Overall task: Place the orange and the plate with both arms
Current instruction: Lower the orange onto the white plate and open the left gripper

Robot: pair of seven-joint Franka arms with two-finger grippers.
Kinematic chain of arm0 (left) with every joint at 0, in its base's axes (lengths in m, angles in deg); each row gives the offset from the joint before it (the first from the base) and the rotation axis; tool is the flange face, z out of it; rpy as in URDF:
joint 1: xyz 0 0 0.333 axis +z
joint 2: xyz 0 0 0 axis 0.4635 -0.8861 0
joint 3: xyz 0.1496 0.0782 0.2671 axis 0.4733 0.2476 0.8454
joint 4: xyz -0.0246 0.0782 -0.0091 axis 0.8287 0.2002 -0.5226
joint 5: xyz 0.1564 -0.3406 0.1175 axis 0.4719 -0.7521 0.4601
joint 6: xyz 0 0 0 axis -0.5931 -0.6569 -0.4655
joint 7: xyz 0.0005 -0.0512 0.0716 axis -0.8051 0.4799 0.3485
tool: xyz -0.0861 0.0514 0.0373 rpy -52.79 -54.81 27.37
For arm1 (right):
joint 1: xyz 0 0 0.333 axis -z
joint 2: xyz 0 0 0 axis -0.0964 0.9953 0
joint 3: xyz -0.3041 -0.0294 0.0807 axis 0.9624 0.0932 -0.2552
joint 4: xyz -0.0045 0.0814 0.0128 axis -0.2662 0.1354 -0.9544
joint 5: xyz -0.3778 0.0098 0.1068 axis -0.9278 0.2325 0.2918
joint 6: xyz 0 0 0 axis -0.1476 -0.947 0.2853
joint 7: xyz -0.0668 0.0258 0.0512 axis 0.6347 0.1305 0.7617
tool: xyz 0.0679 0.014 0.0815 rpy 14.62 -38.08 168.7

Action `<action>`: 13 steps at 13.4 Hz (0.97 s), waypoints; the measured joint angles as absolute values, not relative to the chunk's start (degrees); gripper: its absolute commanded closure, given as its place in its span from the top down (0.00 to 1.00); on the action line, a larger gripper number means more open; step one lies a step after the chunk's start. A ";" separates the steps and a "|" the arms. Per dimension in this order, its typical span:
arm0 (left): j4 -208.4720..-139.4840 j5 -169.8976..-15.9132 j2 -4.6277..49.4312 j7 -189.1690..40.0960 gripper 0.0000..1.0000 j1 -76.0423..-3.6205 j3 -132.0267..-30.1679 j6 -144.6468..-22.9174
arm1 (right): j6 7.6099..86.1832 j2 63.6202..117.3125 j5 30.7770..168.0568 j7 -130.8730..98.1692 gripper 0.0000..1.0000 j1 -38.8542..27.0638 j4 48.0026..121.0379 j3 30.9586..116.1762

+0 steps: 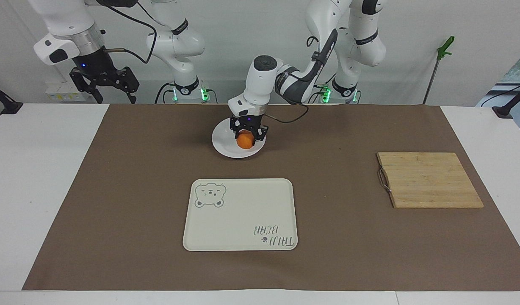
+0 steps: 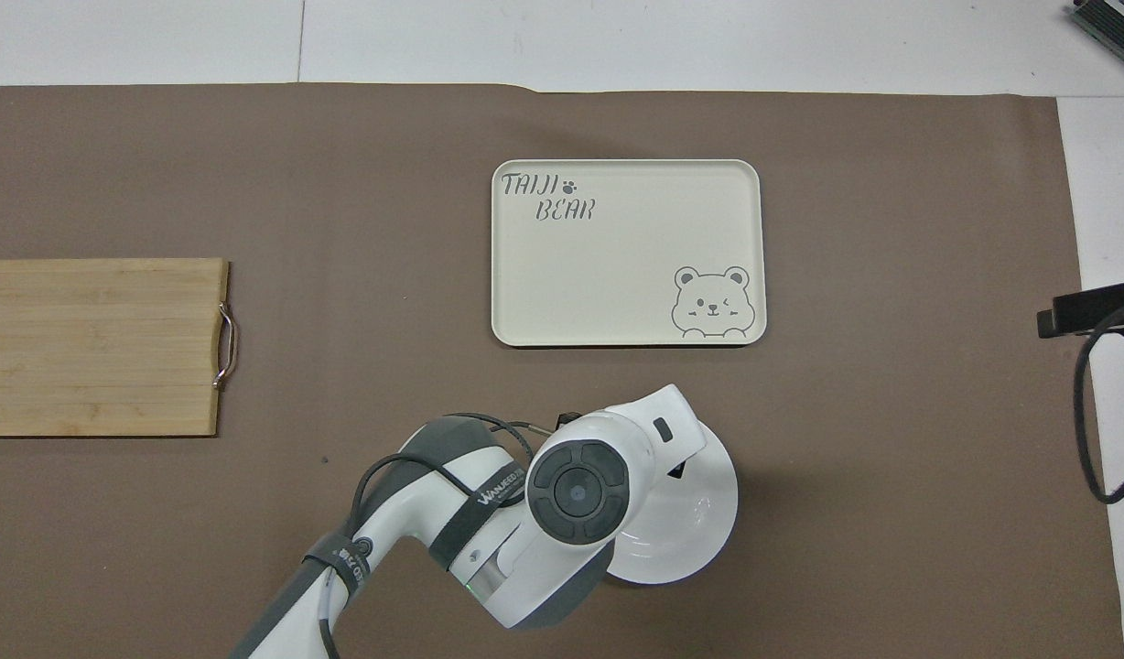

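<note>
My left gripper (image 1: 246,136) is shut on the orange (image 1: 245,141) and holds it over the round white plate (image 1: 224,144), low above its dish; contact with the plate is not clear. In the overhead view the left arm's wrist covers the gripper, the orange and much of the plate (image 2: 708,513). My right gripper (image 1: 104,87) waits high up, over the white table at the right arm's end, with its fingers spread apart and empty.
A cream rectangular tray (image 1: 240,214) with a bear drawing lies farther from the robots than the plate; it also shows in the overhead view (image 2: 626,252). A wooden cutting board (image 1: 428,179) with a metal handle lies toward the left arm's end.
</note>
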State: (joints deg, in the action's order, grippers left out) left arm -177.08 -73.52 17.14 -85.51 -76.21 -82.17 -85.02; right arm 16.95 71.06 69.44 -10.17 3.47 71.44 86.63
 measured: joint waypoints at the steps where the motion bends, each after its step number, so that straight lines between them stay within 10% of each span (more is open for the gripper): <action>1: -177.14 -73.53 16.87 -85.47 0.47 -76.52 -82.28 -85.02 | 16.95 71.06 69.44 -10.17 1.00 3.47 71.44 86.63; 2: -177.20 -73.55 16.63 -85.48 0.84 -77.02 -82.37 -85.02 | 16.95 71.06 69.44 -10.17 1.00 3.47 71.44 86.63; 3: -177.22 -73.57 16.49 -85.48 1.00 -77.41 -82.47 -85.02 | 16.95 71.06 69.44 -10.17 1.00 3.47 71.44 86.63; 13: -176.64 -73.60 18.62 -85.48 1.00 -76.77 -80.94 -84.09 | 16.44 71.03 69.44 -10.17 1.00 3.41 71.44 86.60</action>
State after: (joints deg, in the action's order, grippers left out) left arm -176.64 -73.60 18.62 -85.48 -76.77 -80.94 -84.09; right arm 16.44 71.03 69.44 -10.17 3.41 71.44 86.60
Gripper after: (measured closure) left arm 0.000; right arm 0.000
